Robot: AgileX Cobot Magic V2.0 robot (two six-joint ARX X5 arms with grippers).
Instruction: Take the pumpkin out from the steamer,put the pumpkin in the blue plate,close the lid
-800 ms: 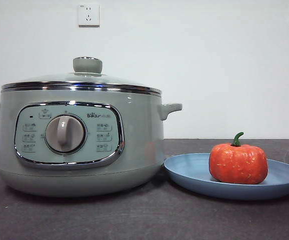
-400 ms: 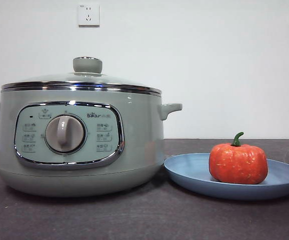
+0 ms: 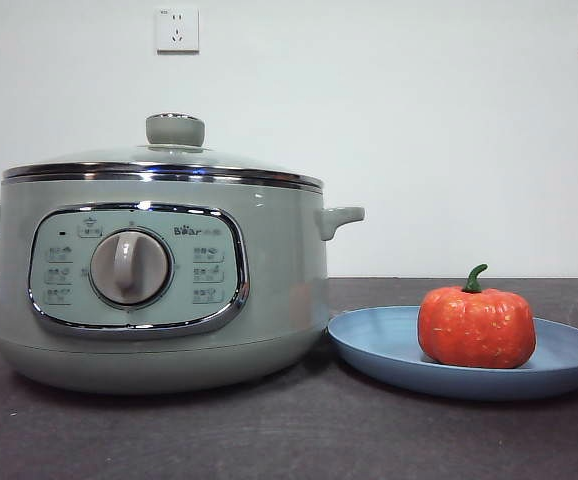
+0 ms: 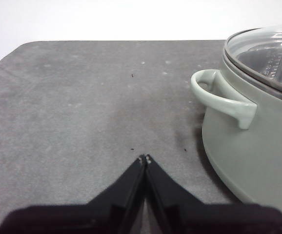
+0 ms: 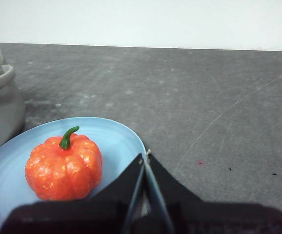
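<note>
The orange-red pumpkin [image 3: 476, 326] [image 5: 63, 167] with a green stem sits upright in the blue plate [image 3: 559, 355] [image 5: 4, 165], to the right of the steamer. The sage-green steamer [image 3: 269, 290] [image 4: 258, 146] stands at the left with the glass lid [image 3: 169, 155] [image 4: 268, 53] resting on its chrome rim. My left gripper [image 4: 144, 158] is shut and holds nothing, over bare table beside the steamer's side handle [image 4: 219, 97]. My right gripper [image 5: 144, 155] is shut and holds nothing, hovering by the plate's edge, apart from the pumpkin. Neither arm shows in the front view.
The dark grey tabletop [image 3: 289, 430] runs under everything. A white wall stands behind with two sockets [image 3: 177, 30]. The steamer's other side handle [image 3: 341, 218] juts toward the plate.
</note>
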